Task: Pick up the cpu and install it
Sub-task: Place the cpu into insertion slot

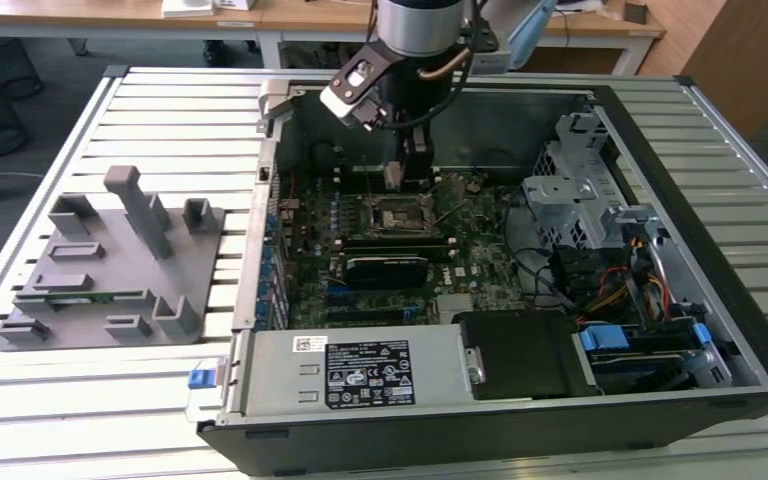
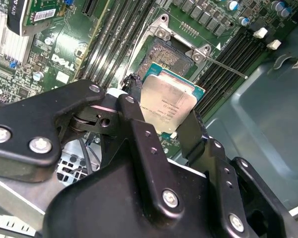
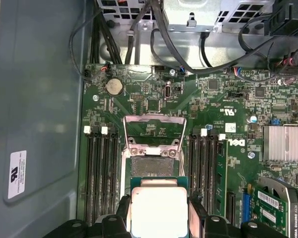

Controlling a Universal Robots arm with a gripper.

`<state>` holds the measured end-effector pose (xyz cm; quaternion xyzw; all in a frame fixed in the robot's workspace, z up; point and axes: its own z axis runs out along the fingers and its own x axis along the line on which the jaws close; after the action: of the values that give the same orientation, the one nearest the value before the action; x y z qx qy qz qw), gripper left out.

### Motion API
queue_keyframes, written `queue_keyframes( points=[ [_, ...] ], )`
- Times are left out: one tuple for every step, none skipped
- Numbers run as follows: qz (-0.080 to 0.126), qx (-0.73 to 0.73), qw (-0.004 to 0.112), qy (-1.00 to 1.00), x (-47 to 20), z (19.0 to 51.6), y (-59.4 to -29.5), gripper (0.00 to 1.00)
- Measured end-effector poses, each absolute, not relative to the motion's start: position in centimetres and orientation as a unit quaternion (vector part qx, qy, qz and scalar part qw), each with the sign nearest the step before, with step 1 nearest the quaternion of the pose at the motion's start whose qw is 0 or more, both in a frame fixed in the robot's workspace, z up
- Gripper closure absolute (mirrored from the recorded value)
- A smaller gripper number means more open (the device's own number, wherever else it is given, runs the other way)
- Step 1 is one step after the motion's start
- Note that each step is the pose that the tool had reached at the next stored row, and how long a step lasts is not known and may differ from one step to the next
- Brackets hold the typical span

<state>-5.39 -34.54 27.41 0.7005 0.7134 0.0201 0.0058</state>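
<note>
The pincer is clamped on the cpu, one black finger on each of two opposite edges, with the silver top facing the cameras in both wrist views. In the exterior view the arm reaches down into the open computer case, which lies on the slatted desk, and the pincer hangs above the far half of the motherboard.

In the first wrist view the cpu is held over one edge of the bare socket, not seated in it. The socket's metal frame is swung open beyond it, and a thin lever sticks out to one side. Rows of memory slots run close along both sides of the socket, so the fingers have little room. A finned heatsink, a coin battery and a bundle of dark cables lie farther out on the board.

On the exterior view's left, well apart from the case, a grey holder rests on the desk with a green memory stick lying in it. A silver box fills the case's near side.
</note>
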Motion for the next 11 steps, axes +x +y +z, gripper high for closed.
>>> queue_keyframes(
  points=[
    [0.02,0.7,0.006,0.713,-5.39,27.37,-34.54,0.46],
    [0.02,0.7,0.006,0.713,-5.39,27.33,-34.54,0.46],
    [0.02,0.7,0.006,0.713,-5.39,27.27,-34.54,0.46],
    [0.02,0.7,0.006,0.713,-5.39,27.23,-34.54,0.46],
    [0.02,0.7,0.006,0.713,-5.39,27.19,-34.54,0.46],
    [0.02,0.7,0.006,0.713,-5.39,27.16,-34.54,0.46],
    [0.02,0.701,0.006,0.713,-5.39,27.15,-34.55,0.46],
    [0.02,0.7,0.006,0.713,-5.39,27.1,-34.54,0.46],
    [0.02,0.7,0.006,0.713,-5.39,27.09,-34.54,0.46],
    [0.02,0.7,0.006,0.713,-5.39,27.08,-34.54,0.46],
    [0.02,0.7,0.006,0.713,-5.39,27.06,-34.54,0.46]
  ],
)
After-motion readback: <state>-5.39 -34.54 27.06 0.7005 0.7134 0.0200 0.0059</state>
